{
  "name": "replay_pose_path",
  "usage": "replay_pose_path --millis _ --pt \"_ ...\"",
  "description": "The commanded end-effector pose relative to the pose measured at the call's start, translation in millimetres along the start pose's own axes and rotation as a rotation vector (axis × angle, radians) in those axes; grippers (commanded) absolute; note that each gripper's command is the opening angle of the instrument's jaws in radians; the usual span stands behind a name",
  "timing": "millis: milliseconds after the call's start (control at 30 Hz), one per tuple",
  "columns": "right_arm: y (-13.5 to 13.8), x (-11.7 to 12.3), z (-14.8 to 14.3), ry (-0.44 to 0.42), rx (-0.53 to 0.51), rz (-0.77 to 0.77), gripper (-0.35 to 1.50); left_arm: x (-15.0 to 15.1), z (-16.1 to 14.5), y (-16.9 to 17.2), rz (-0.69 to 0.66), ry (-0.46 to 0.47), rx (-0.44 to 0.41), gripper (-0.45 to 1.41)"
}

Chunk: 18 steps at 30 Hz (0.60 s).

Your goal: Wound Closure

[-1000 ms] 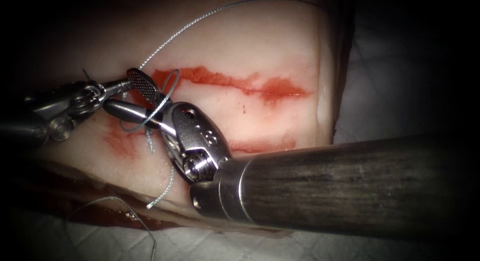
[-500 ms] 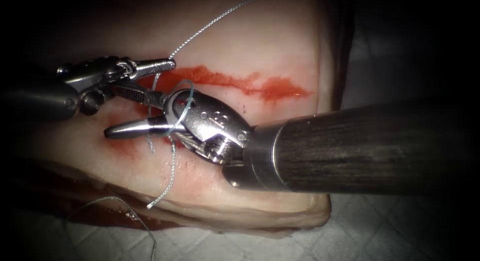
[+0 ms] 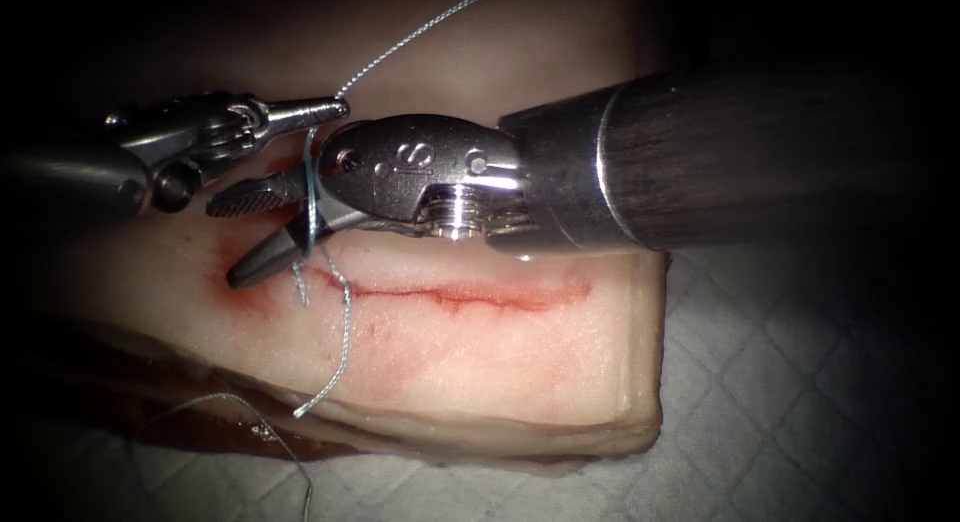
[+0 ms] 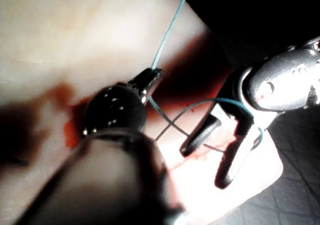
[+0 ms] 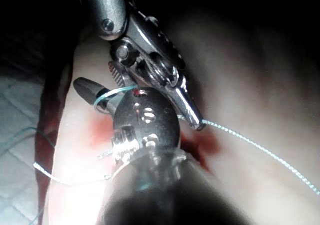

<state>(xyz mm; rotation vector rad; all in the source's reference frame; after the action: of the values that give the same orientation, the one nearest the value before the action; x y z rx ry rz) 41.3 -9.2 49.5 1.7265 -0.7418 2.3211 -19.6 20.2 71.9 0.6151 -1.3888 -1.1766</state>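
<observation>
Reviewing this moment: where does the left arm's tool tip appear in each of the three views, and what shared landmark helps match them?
Endoscope view: the left tool points right, above the cut's left end, jaws shut on the thread.
Left wrist view: the left tool grips the thread over the tissue.
Right wrist view: the left tool grips the thread.
Shared landmark: the thread loop around the right tool.
</observation>
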Motion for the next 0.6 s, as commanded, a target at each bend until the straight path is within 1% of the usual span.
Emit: replay_pose_path --millis 33,67,167,233,300,367,400,533,567,600 --pt "-0.8 -0.2 0.6 0.033 -0.021 -0.024 0.21 0.2 0.8 0.3 0.001 -0.001 0.001 -0.45" --pt "-0.7 -0.2 0.6 0.062 -0.039 -0.037 0.16 0.2 0.9 0.2 0.001 -0.001 0.001 -0.45" --pt "-0.5 0.0 0.5 0.16 -0.091 -0.076 0.12 0.3 1.1 0.2 0.001 -0.006 0.004 -0.45" --pt "-0.4 0.3 0.6 0.193 -0.108 -0.091 0.12 0.3 1.3 0.1 0.001 -0.009 0.005 -0.45" --pt "-0.4 0.7 1.1 0.224 -0.121 -0.103 0.05 0.3 1.5 0.0 0.007 -0.017 0.009 -0.45" --pt "-0.2 1.2 1.4 0.244 -0.134 -0.112 -0.13 0.3 1.7 -0.1 0.012 -0.021 0.012 -0.45" --pt "0.0 1.4 1.6 0.256 -0.139 -0.114 -0.15 0.3 1.7 -0.2 0.024 -0.023 0.014 -0.45" --pt "0.7 2.5 2.1 0.319 -0.181 -0.13 -0.15 0.2 1.7 -0.4 0.035 -0.029 0.019 -0.45" --pt "1.2 2.9 2.1 0.331 -0.232 -0.129 -0.13 0.0 1.7 -0.4 0.034 -0.034 0.023 -0.45" --pt "1.6 3.0 1.8 0.343 -0.275 -0.134 0.0 0.0 1.7 -0.5 0.034 -0.034 0.023 -0.45"
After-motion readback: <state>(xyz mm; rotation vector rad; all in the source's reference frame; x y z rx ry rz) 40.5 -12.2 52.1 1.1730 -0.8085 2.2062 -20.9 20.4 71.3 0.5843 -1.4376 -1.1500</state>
